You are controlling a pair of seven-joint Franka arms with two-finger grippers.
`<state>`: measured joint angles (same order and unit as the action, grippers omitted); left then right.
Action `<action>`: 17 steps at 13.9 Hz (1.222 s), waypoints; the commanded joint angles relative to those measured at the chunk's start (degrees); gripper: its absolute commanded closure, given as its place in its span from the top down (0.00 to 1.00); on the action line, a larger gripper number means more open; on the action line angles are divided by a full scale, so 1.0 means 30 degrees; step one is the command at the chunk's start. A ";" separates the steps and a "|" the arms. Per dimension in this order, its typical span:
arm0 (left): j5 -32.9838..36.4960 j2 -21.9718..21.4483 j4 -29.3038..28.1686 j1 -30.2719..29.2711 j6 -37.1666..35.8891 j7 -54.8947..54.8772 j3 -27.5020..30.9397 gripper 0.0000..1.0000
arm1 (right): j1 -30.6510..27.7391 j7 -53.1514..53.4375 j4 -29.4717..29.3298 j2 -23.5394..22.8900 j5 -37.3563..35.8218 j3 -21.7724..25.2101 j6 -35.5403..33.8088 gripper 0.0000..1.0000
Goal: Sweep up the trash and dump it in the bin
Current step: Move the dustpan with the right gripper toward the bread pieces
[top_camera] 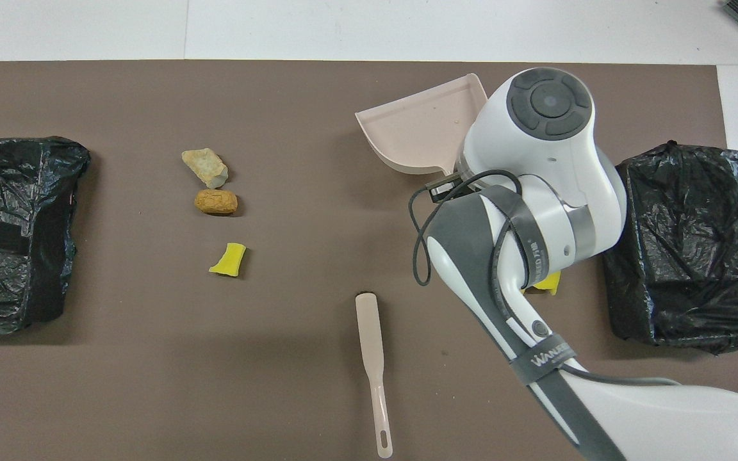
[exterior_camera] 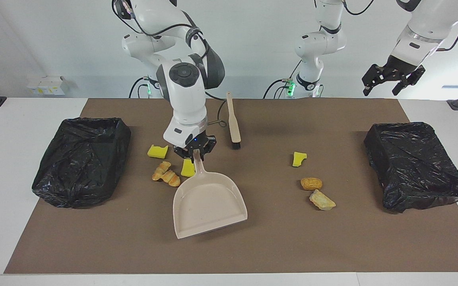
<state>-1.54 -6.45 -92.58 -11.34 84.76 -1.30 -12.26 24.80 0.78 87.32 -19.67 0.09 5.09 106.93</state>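
The right end effector (exterior_camera: 194, 152), clamped on the dustpan (exterior_camera: 209, 204) handle, pointed straight down from a bent arm, holding the pan tilted beside a cluster of trash (exterior_camera: 166, 174) near the bin (exterior_camera: 82, 159) at the right arm's end of the surface (exterior_camera: 253, 246). More trash (exterior_camera: 311, 183) lay toward the other bin (exterior_camera: 416, 163). A brush (exterior_camera: 233, 121) lay nearer the robots. The left end effector (exterior_camera: 392, 79) waited, open and empty, raised above the surface's edge.
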 commanded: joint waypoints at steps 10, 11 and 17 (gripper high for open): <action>0.0017 -0.0135 0.0188 -0.0025 -0.0538 -0.0092 -0.0044 1.00 | -0.3374 -1.5983 0.1128 0.1253 0.0349 -0.0143 -0.2038 0.00; 0.0046 -0.0135 0.0246 0.0118 -0.0537 -0.0179 -0.0014 1.00 | -0.3374 -1.6513 0.1099 0.1253 0.0349 -0.0142 -0.2389 0.00; -0.1210 -0.1303 -0.2525 0.3303 -0.0217 0.1048 -0.0835 1.00 | -0.3110 -1.6928 0.1244 0.1662 0.0029 -0.0142 -0.3711 0.00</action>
<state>-3.59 -7.16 -93.98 -6.19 83.54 0.24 -15.34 15.72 -47.91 89.00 -16.69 0.19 4.72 96.22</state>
